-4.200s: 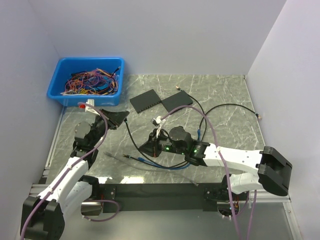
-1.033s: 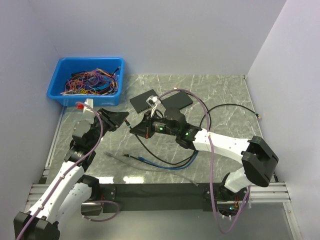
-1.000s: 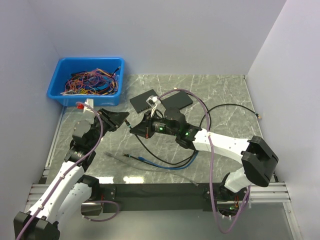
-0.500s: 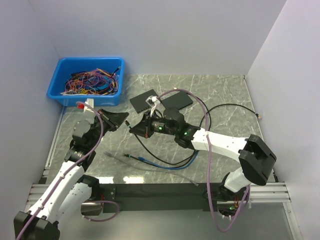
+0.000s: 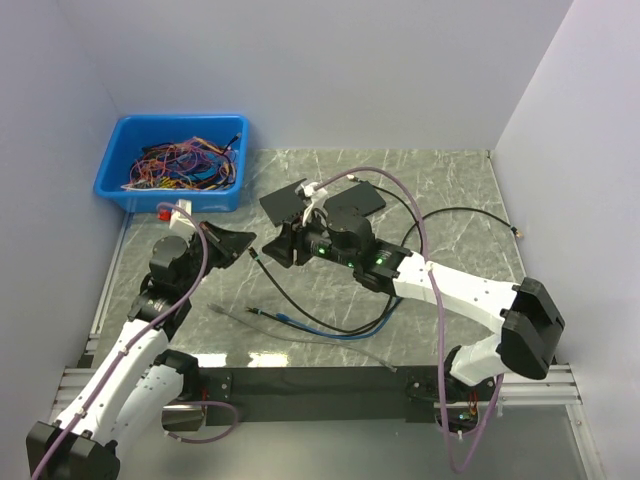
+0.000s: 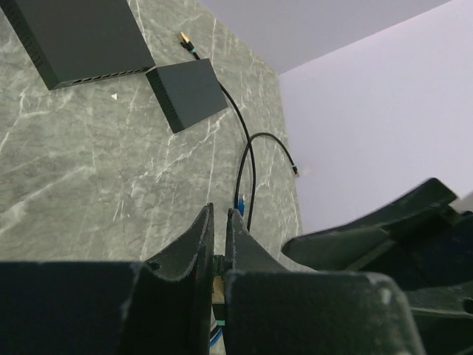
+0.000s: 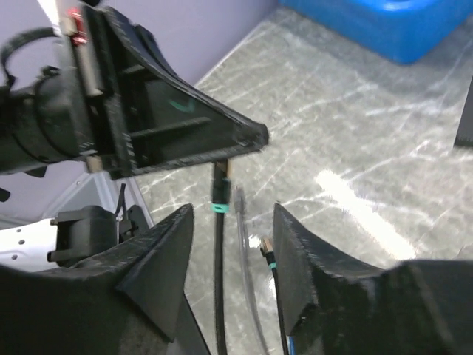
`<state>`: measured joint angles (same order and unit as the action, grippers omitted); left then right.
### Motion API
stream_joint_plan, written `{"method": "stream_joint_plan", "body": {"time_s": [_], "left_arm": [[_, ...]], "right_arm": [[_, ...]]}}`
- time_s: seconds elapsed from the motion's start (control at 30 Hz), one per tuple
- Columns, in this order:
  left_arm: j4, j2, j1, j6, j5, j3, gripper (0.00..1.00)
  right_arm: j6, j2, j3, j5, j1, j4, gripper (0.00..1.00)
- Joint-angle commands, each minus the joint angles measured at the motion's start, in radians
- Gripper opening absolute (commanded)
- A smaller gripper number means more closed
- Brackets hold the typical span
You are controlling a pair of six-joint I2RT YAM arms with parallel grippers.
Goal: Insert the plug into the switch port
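Note:
The black switch (image 5: 290, 200) lies flat at the back middle, with a second black box (image 5: 356, 199) beside it. Both show in the left wrist view, the switch (image 6: 74, 37) with its row of ports and the box (image 6: 188, 92). My left gripper (image 5: 250, 242) is raised and shut on the plug (image 7: 222, 176) of a black cable (image 5: 300, 300), which hangs down from its tips. In its own view the plug (image 6: 216, 277) sits deep between the fingers (image 6: 219, 214). My right gripper (image 5: 273, 248) is open, its fingers (image 7: 233, 208) on either side of the hanging cable without touching it.
A blue bin (image 5: 112, 180) of coloured wires stands at the back left. A blue cable (image 5: 320, 331), a clear cable (image 5: 240, 318) and a loose plug with a teal ring (image 7: 266, 250) lie on the marble below the grippers. Another black cable (image 5: 460, 215) loops at the right.
Over four seconds my right gripper rose from the table's middle to the left gripper's tips. In the last half second its wrist lifted and shifted slightly right. The left arm barely moved.

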<state>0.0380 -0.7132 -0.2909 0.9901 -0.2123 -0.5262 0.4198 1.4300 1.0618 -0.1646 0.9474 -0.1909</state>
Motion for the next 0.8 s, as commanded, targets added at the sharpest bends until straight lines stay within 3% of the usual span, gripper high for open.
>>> {"method": "stream_joint_plan", "body": {"time_s": [0.0, 0.77], "left_arm": [[-0.003, -0.006, -0.004, -0.004, 0.005, -0.057, 0.01], [0.036, 0.001, -0.007, 0.01, -0.002, -0.026, 0.01]], "right_arm": [[-0.069, -0.02, 0.07, 0.057, 0.028, 0.039, 0.53], [-0.064, 0.127, 0.159, 0.053, 0.073, 0.053, 0.44]]}}
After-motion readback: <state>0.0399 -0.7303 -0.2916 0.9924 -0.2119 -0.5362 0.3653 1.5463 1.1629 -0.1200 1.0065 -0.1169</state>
